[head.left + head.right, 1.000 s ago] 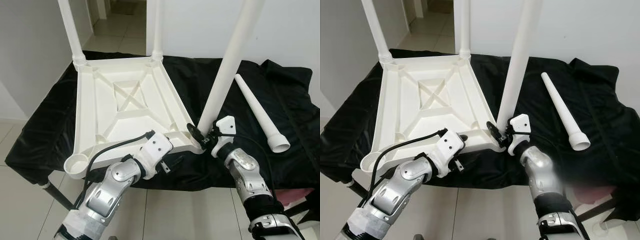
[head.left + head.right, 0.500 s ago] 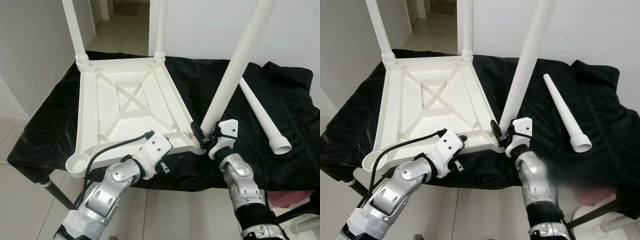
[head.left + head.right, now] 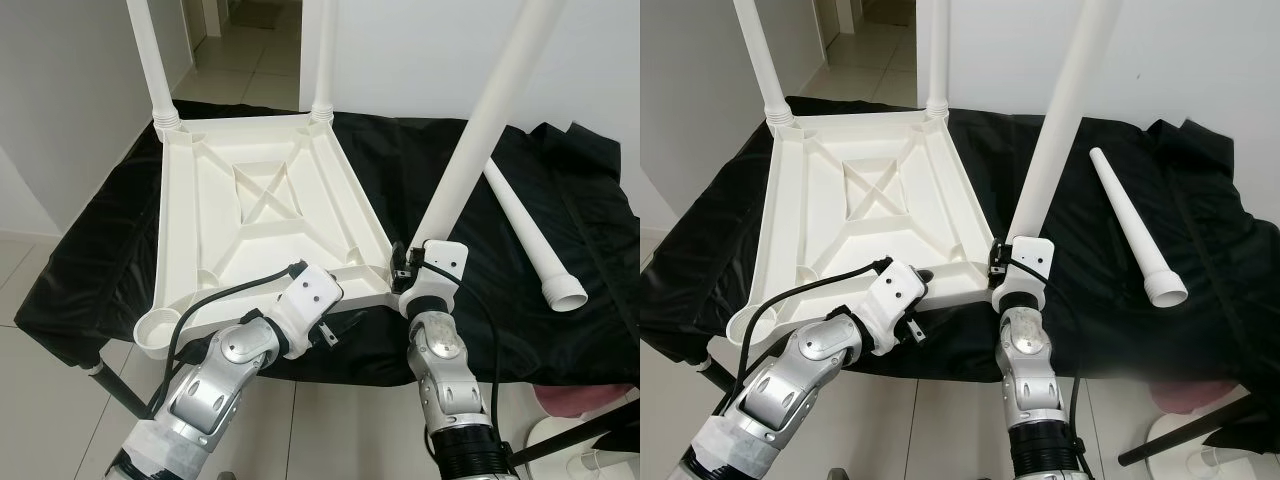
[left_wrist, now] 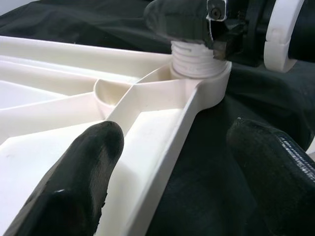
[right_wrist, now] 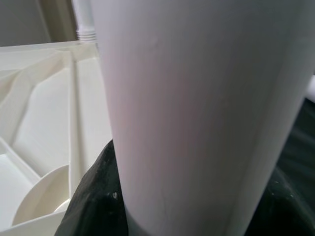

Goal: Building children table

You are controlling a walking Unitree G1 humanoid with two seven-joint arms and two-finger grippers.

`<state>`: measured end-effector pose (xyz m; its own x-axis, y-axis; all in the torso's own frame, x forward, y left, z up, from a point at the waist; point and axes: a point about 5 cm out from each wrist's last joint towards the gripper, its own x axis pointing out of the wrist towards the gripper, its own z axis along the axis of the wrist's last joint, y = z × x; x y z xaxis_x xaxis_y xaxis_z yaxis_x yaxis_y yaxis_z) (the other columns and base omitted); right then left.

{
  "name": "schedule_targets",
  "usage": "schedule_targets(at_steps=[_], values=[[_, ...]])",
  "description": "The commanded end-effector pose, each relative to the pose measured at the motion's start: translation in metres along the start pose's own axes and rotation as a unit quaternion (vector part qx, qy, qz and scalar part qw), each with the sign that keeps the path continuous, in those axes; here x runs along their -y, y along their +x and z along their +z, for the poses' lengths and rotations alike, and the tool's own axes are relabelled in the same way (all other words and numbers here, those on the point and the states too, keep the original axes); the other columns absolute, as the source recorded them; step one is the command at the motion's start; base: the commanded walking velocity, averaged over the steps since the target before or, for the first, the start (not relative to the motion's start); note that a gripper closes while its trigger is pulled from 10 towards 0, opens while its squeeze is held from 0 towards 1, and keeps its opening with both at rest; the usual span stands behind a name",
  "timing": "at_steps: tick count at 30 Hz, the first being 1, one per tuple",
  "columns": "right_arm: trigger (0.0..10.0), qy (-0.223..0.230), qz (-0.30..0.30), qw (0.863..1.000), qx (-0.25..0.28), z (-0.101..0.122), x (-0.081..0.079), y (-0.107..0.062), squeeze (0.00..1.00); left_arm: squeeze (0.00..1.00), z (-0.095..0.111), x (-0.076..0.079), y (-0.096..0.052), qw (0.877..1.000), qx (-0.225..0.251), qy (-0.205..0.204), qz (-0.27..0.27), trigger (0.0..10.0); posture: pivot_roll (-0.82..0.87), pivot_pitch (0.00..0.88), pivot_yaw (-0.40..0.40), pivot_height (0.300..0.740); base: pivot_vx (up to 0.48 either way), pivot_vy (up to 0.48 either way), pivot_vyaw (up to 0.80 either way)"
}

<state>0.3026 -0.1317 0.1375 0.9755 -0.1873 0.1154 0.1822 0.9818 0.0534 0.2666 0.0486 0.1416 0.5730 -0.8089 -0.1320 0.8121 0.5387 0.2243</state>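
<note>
The white tabletop [image 3: 250,215] lies upside down on a black cloth. Two white legs [image 3: 150,60] [image 3: 322,55] stand in its far corners. A third leg [image 3: 480,140] rises from the near right corner socket [image 4: 199,73], leaning to the right. My right gripper [image 3: 405,268] is shut on this leg just above its threaded base. My left gripper [image 3: 345,305] is open at the front rim, one finger [image 4: 93,162] over the tabletop's inside, the other [image 4: 266,162] over the cloth. A fourth leg [image 3: 525,235] lies loose on the cloth at the right.
The near left corner socket [image 3: 155,330] holds nothing. The black cloth [image 3: 100,250] drapes over the table's edges, with tiled floor below. A white wall stands behind. A pink thing [image 3: 590,400] sits low at the right.
My right forearm has swung leftward from the lower right to directly under the leg's base, its gripper still on the leg. The left arm has stayed put.
</note>
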Motion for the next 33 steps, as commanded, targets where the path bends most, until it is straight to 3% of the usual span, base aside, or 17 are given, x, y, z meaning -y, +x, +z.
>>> schedule_targets(at_steps=[1, 5, 11, 12, 20, 21, 28, 33], values=[[10.0, 0.005, -0.008, 1.0, -0.028, -0.011, -0.002, -0.011, 0.0, 0.0, -0.001, 0.001, 0.0, 1.0, -0.002, 0.0, -0.02, 10.0, -0.02, 0.032, -0.012, 0.74, 0.0, 0.0, 0.0], [10.0, -0.001, 0.006, 1.0, -0.021, -0.007, -0.005, -0.012, 0.0, 0.0, -0.002, 0.0, -0.001, 1.0, -0.003, 0.0, -0.019, 10.0, -0.02, 0.032, -0.012, 0.74, 0.0, 0.0, 0.0], [10.0, -0.009, -0.032, 0.999, -0.023, -0.003, 0.003, -0.01, 0.0, 0.0, -0.003, 0.0, -0.002, 1.0, -0.004, -0.001, -0.016, 10.0, -0.02, 0.029, -0.018, 0.74, 0.0, 0.0, 0.0], [10.0, -0.008, -0.03, 0.999, -0.023, -0.002, 0.003, -0.01, 1.0, 0.0, -0.003, 0.001, -0.002, 1.0, -0.004, -0.002, -0.016, 10.0, -0.02, 0.026, -0.019, 0.74, 0.0, 0.0, 0.0], [10.0, -0.008, 0.012, 1.0, 0.007, 0.007, 0.002, -0.011, 1.0, 0.0, -0.003, 0.004, -0.002, 1.0, -0.003, -0.003, -0.018, 10.0, -0.02, 0.023, -0.032, 0.74, 0.0, 0.0, 0.0], [10.0, -0.005, 0.022, 1.0, 0.009, 0.007, 0.004, -0.011, 0.0, 0.0, -0.003, 0.004, -0.002, 1.0, -0.003, -0.002, -0.018, 10.0, -0.02, 0.024, -0.034, 0.74, 0.0, 0.0, 0.0], [10.0, 0.004, 0.066, 0.998, 0.004, 0.005, 0.009, -0.01, 0.0, 0.0, -0.005, 0.004, -0.002, 1.0, -0.005, -0.001, -0.018, 10.0, -0.02, 0.022, -0.04, 0.74, 0.0, 0.0, 0.0], [10.0, -0.023, 0.17, 0.985, 0.006, 0.001, 0.02, -0.007, 0.0, 0.0, -0.005, -0.004, -0.003, 1.0, -0.009, 0.007, -0.011, 10.0, -0.03, 0.014, -0.041, 0.74, 0.0, 0.0, 0.0]])
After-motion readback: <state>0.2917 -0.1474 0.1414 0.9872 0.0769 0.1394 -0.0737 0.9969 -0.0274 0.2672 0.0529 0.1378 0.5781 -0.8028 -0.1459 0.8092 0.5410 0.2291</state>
